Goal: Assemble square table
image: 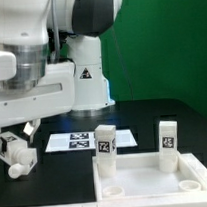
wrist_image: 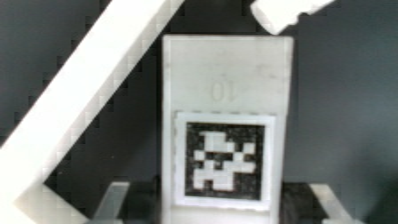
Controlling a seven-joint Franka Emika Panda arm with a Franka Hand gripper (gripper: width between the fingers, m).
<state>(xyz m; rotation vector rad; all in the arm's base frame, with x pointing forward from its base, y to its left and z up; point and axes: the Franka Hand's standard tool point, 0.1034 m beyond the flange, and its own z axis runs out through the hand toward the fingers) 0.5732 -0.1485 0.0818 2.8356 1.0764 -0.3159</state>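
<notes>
The white square tabletop (image: 157, 173) lies underside up at the front of the exterior view's right. Two white tagged legs (image: 105, 143) (image: 169, 139) stand upright on it. A third tagged leg (wrist_image: 222, 110) is lifted above the dark table at the exterior view's lower left (image: 15, 160). My gripper (image: 21, 142) holds it. In the wrist view my gripper (wrist_image: 222, 198) straddles this leg's end. One fingertip (wrist_image: 125, 200) shows on each side of the leg, and the jaws are closed on it.
The marker board (image: 76, 140) lies behind the tabletop, in front of the white robot base (image: 87, 78). In the wrist view a long white part (wrist_image: 89, 110) lies slanted beside the leg, and another white piece (wrist_image: 294, 12) shows at the far corner.
</notes>
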